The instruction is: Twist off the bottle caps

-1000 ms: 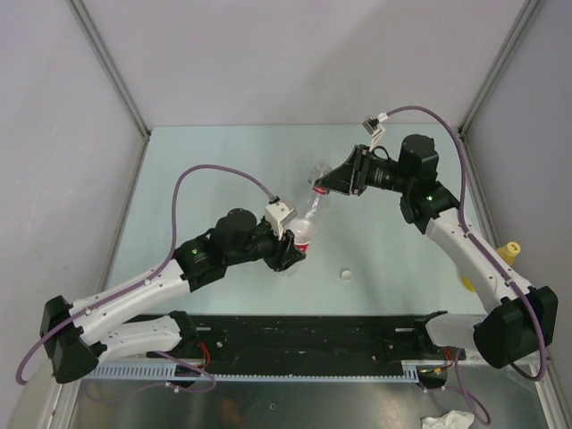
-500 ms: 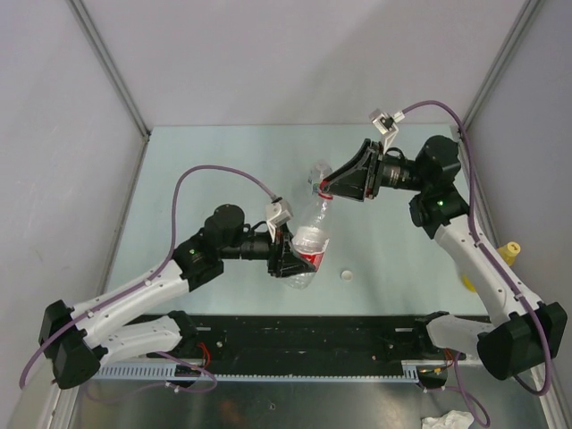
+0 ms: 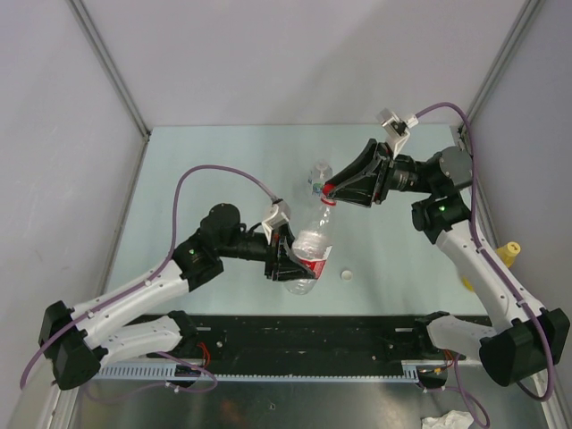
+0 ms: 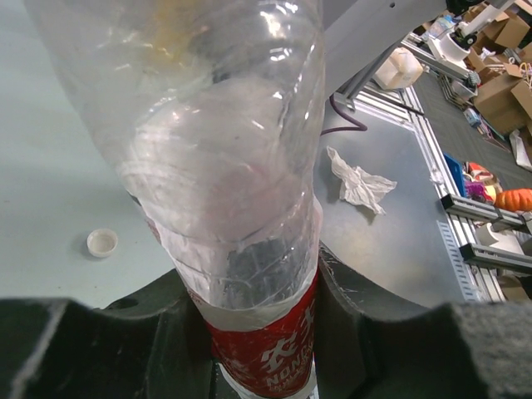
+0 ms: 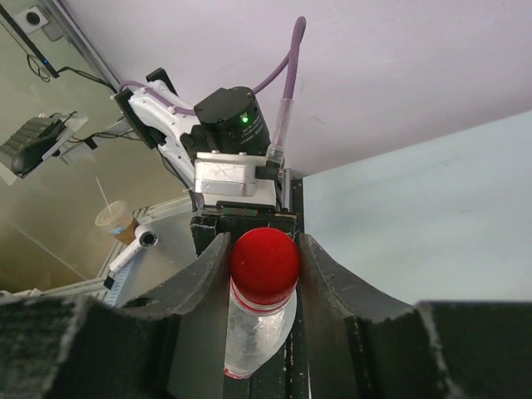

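A clear bottle with a red label [image 3: 308, 253] hangs tilted above the table, and my left gripper [image 3: 288, 259] is shut on its lower body. In the left wrist view the label [image 4: 266, 349] sits squeezed between the black fingers, and the left gripper [image 4: 262, 332] hides the base. The red cap [image 3: 330, 199] is on the neck, with my right gripper [image 3: 336, 191] shut on it. Seen from the right wrist, that cap [image 5: 264, 266] fills the gap in the right gripper [image 5: 264, 246]. A loose white cap [image 3: 346, 274] lies on the table.
A small bottle with a blue-green label [image 3: 319, 175] stands upright just behind the held one. A yellow-capped bottle [image 3: 508, 253] lies at the table's right edge. The black rail [image 3: 313, 335] runs along the near edge. A crumpled tissue [image 3: 451, 420] lies beyond it.
My left arm has carried the bottle's base toward the near edge and to the right. The right gripper has shifted right and rolled about the red cap while staying shut on it.
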